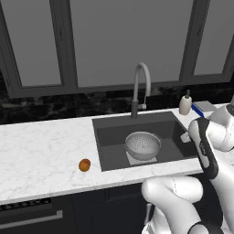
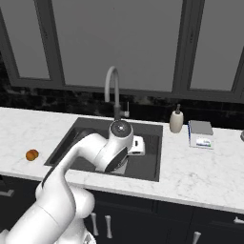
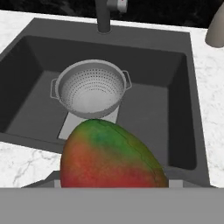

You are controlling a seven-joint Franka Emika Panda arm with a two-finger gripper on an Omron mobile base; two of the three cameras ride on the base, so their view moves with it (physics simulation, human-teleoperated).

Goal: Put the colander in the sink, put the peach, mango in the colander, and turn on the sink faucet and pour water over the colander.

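Hand view: fingers pinch the mango (image 3: 109, 155) above the sink (image 3: 183, 92), near the colander (image 3: 91, 87).

Kitchen, seemingly: sink (image 1: 105, 137), faucet (image 1: 140, 87)

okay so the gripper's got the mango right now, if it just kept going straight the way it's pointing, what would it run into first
Probably the colander. The hand view looks along the gripper, past the held mango, down into the sink, where the colander sits almost straight ahead. Depth is unclear, so it might meet the near rim or the sink floor beside it.
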